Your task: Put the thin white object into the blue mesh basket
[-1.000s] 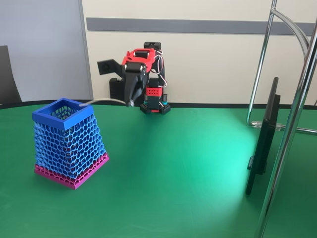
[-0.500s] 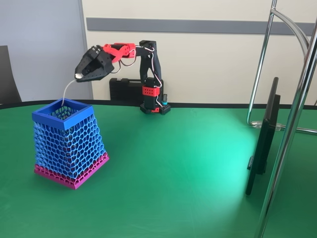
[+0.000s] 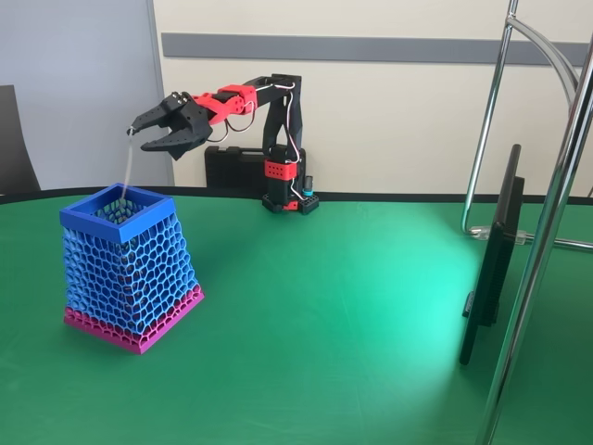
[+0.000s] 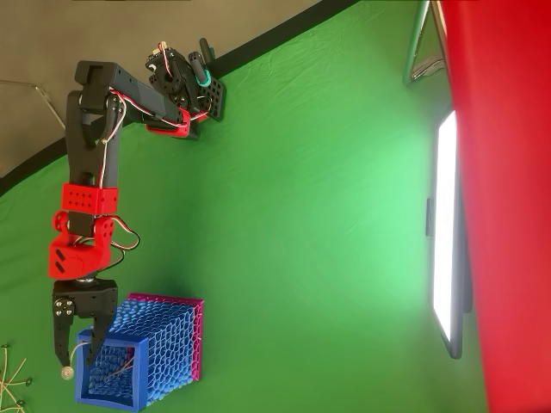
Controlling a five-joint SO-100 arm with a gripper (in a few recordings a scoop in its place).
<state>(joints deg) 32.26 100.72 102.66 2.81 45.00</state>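
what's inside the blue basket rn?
The thin white object's lower end dips through the blue mesh basket's opening, hanging from the open hand. The basket floor is hidden by mesh.

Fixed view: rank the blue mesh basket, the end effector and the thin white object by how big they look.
1. blue mesh basket, though it stands nearer the camera
2. end effector, open above the basket
3. thin white object, a faint thread hanging from the end effector's upper finger into the basket

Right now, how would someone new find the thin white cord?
Look at the blue basket on the green table. Above its open top hangs the black tool, jaws apart. The cord runs from the tool's tip down into the basket: pale and hair-thin, unlike the mesh.
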